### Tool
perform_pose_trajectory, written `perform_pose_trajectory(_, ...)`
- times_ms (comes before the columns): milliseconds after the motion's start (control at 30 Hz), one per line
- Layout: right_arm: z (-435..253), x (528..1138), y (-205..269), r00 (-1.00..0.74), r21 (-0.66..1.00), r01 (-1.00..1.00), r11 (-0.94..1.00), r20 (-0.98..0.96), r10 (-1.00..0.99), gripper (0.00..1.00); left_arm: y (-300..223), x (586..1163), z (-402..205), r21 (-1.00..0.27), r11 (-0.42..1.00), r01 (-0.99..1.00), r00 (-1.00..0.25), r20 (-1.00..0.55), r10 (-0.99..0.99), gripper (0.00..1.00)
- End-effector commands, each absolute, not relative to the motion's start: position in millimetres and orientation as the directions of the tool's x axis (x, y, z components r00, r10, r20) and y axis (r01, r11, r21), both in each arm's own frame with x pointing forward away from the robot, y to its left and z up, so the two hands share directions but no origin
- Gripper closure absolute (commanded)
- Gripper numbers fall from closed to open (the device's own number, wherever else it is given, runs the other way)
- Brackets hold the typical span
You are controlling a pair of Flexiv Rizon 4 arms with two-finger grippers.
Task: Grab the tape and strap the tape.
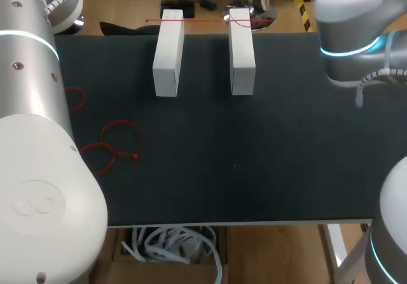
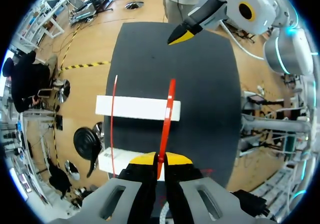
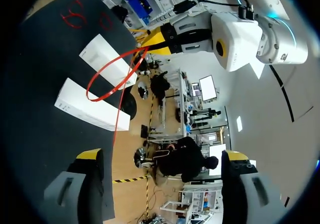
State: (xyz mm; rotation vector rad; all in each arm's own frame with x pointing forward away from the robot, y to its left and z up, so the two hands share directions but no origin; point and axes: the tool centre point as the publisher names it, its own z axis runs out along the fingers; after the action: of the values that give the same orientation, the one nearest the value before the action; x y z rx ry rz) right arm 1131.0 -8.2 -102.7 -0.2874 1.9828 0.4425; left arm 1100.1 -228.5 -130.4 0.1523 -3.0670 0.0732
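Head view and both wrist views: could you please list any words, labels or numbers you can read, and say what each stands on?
No text here can be read.
First white block, second white block: no print that can be made out.
Red tape in the left gripper: no marking seen.
Small dark mark on the left arm's housing: too small to read.

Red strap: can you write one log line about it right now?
left claw: shut on red strap | red strap: looped in the air | right claw: open, empty | spare straps: loose on table
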Motion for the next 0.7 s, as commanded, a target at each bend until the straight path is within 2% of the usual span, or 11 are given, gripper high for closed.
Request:
perform_pose_trajectory(33,-99,1131,-9,-0.459,0.179,-0.39,0.903,-0.888,-0.022,0.0,-204,1095,-128,-0.022,0.982,-0.189,-0.98,0.074,-0.187,1.0)
perform_pose_trajectory(233,-99,1131,-9,-0.459,0.179,-0.39,0.903,-0.888,-0.022,0.0,-130,1072,-131,0.059,0.903,-0.425,-0.901,0.065,-0.428,1.0)
perform_pose_trajectory(433,-99,1131,-9,-0.459,0.179,-0.39,0.903,-0.888,-0.022,0.0,-47,1023,-130,0.139,0.738,-0.661,-0.74,0.045,-0.671,1.0)
perform_pose_trajectory(700,-99,1131,-9,-0.459,0.179,-0.39,0.903,-0.888,-0.022,0.0,12,973,-139,0.182,0.548,-0.817,-0.543,0.079,-0.836,1.0)
